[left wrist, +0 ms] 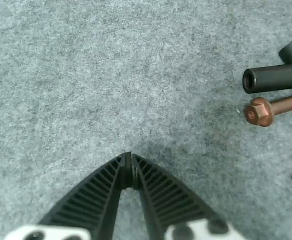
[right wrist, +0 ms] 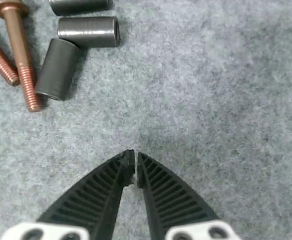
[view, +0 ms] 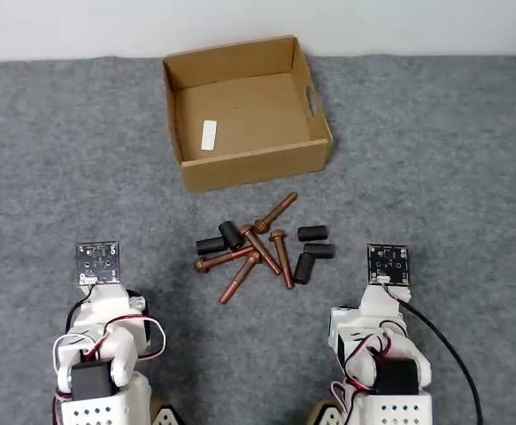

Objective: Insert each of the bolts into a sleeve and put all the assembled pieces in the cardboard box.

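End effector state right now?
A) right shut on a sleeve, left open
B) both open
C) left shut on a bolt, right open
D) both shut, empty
D: the left end effector and the right end effector are each closed tip to tip with nothing held between.

Open cardboard box at far middle of grey table. Near its front wall, loose heap: five copper bolts, five black sleeves, all separate. Flanking at near edge: left arm, right arm.

Left end effector and right end effector both closed, empty, held low.
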